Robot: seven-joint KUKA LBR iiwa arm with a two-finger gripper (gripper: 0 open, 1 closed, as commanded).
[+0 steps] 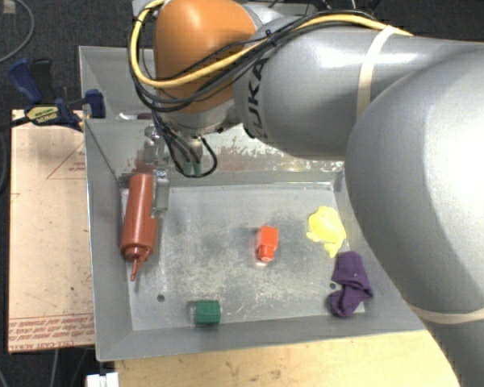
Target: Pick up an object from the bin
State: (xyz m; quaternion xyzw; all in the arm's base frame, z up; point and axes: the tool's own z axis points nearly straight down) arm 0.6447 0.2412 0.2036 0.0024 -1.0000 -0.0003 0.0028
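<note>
Pickup is not yet complete, judging by the layout: every loose thing visible lies on the floor of the grey bin [105, 240], and nothing is seen lifted clear. The end effector [156, 185] is low in the far-left corner of the bin, below the orange wrist cover [198, 43] and its cables. It is just beside the upper end of a reddish-brown squeeze bottle [139, 220]. This bottle lies lengthwise along the left wall with its thin nozzle pointing toward the near side. Metal parts of the end effector appear to touch or nearly touch the bottle's right flank, but contact cannot be confirmed. Whether the end effector is apart or together cannot be told, and no thing can be seen clamped in it. The other things lie well apart from it: a small orange block [266, 243] near the middle of the floor, a green block [205, 313] by the near wall, a crumpled yellow piece [327, 226] to the right, and a purple piece [350, 285] just below the yellow one. Steps judged as left: a secure closure on one thing, then a lift clear of the bin.
</note>
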